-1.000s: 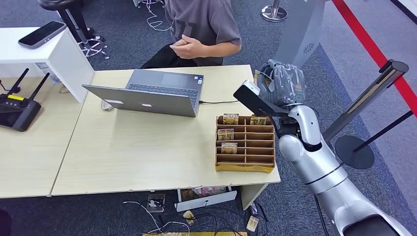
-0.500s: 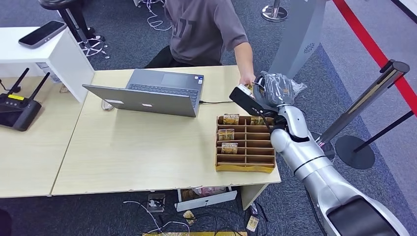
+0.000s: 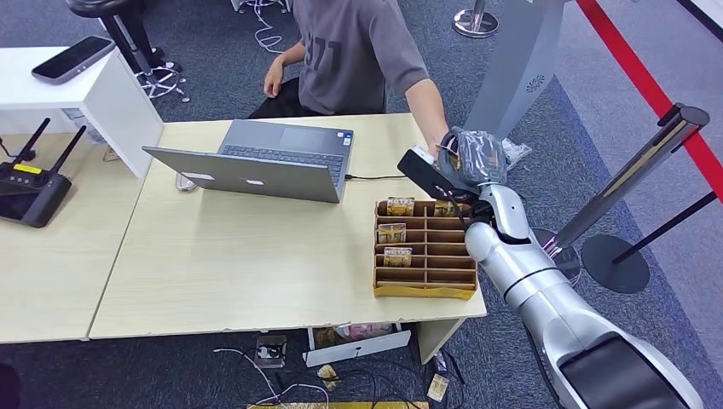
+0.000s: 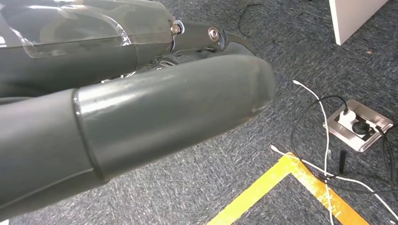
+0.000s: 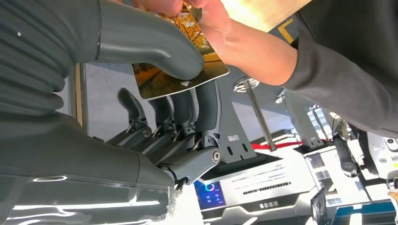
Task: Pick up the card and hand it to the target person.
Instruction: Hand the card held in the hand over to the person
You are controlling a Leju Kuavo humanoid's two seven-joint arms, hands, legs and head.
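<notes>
Head view: right hand [image 3: 470, 158] raised over the far right corner of the counter [image 3: 213, 281], just beyond the wooden card rack [image 3: 425, 249]. Person's hand [image 3: 441, 146] reaching in from the far side and meeting it there. Card itself too small to make out here. Laptop [image 3: 256, 162] well to the left, clear of the exchange.

Left wrist view: left hand [image 4: 131, 93] hanging over carpet with loose cables; thick thumb across the picture, nothing seen in it, but whether fingers lie spread or curled, cannot tell.

Right wrist view: card [image 5: 180, 65] pinched between the grey thumb [image 5: 155, 47] and the darker fingers [image 5: 206, 108] beneath, person's fingers [image 5: 197, 9] already touching its far edge.

Likely risks: letting go before the person's hold is firm, dropping the card onto the rack or off the counter edge to the floor; holding on too long while pulled, bending the card; pushing further forward, pressing into the person's hand.
</notes>
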